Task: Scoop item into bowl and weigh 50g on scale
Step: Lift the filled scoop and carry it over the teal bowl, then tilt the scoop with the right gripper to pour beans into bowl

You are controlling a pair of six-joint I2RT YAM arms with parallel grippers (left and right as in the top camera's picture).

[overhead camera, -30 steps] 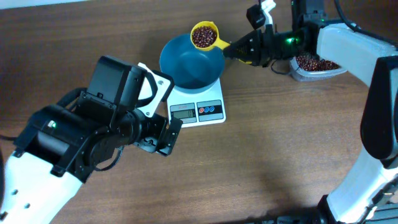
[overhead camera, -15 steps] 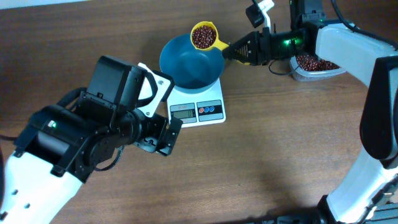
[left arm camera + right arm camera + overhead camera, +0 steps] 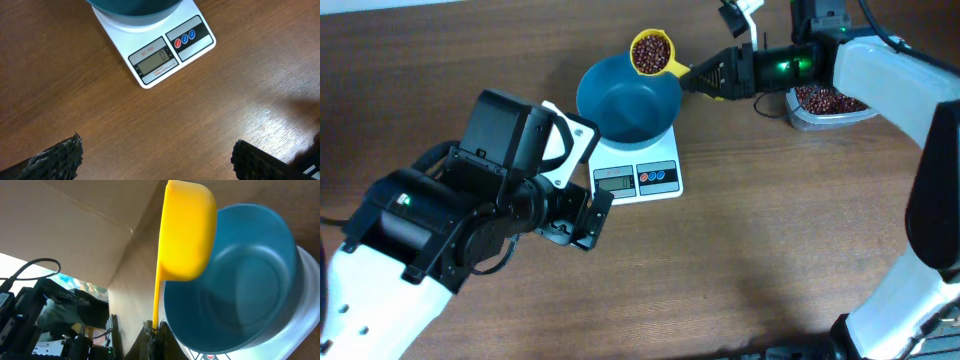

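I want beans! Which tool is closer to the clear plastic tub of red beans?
Right. The right tool, gripping a yellow scoop, is near the tub; the left tool is just left of the white square scale.

A yellow scoop (image 3: 677, 70) of red-brown beans (image 3: 649, 52) over the far rim of the teal bowl (image 3: 623, 103) on the white scale (image 3: 638, 165).

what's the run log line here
right gripper: shut on scoop; scoop: beans inside, at bowl rim; bowl: empty, on scale; left gripper: open

Scoop (image 3: 672, 69) blocks far rim of bowl (image 3: 625, 100); free room R of scale (image 3: 637, 178).
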